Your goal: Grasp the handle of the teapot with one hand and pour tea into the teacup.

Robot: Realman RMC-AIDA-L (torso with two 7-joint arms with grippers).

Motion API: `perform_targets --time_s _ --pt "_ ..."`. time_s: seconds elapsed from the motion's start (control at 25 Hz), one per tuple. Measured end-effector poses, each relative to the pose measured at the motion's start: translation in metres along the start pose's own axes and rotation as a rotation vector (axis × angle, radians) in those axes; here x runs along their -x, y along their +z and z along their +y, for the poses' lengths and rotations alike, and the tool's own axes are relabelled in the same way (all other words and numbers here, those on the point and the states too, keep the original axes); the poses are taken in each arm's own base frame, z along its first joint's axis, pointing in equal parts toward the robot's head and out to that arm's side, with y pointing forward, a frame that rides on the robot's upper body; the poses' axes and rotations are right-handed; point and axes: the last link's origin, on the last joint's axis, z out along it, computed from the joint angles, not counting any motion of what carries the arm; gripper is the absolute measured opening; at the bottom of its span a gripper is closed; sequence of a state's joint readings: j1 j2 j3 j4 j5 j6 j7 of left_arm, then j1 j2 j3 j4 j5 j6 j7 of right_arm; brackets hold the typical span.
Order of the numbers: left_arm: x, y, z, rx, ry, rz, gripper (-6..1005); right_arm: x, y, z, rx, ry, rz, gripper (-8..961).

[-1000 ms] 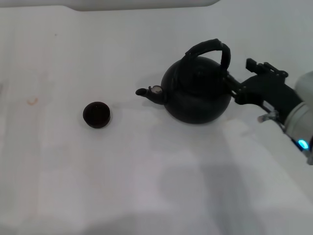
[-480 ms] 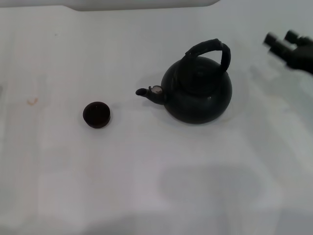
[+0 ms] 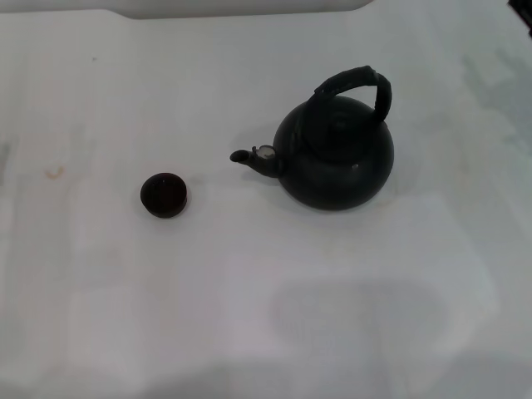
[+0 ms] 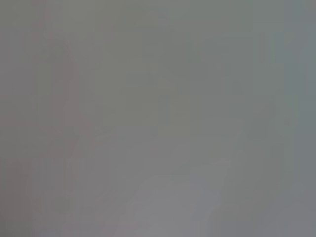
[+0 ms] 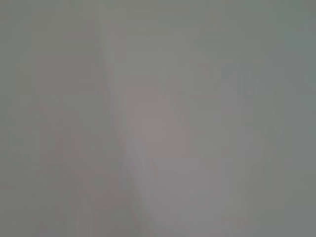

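Observation:
The black teapot (image 3: 337, 158) stands upright on the white table, right of centre in the head view, with its spout (image 3: 249, 156) pointing left toward the teacup. Nothing holds its ribbed arched handle (image 3: 356, 83). The small dark teacup (image 3: 164, 194) sits alone to the left, about a hand's width from the spout tip. Its inside looks dark, and I cannot make out tea in it. Of the right arm (image 3: 527, 5) only a dark sliver shows at the top right corner, far from the pot. The left gripper is out of view. Both wrist views show only plain grey.
A white table (image 3: 249, 316) spreads under both objects. A small yellowish stain (image 3: 55, 172) marks it at the far left. A pale raised edge (image 3: 241, 7) runs along the back.
The right gripper, which was beside the teapot's handle a second ago, has pulled away up and to the right and left the head view. Teapot and teacup have not moved.

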State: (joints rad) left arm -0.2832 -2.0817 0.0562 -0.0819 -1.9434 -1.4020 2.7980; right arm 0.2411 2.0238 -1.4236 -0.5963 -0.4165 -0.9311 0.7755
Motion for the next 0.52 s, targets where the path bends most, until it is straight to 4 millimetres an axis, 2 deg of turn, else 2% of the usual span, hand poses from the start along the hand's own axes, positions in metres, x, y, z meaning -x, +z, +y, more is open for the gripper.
perform_targets --time_s 0.28,0.52 --pt "0.0 0.001 0.0 -0.002 -0.001 0.002 864 0.002 -0.009 -0.006 -0.111 -0.177 -0.114 663" --pt "0.0 0.001 0.0 0.001 0.001 0.001 864 -0.006 -0.017 -0.012 -0.158 -0.186 -0.102 663"
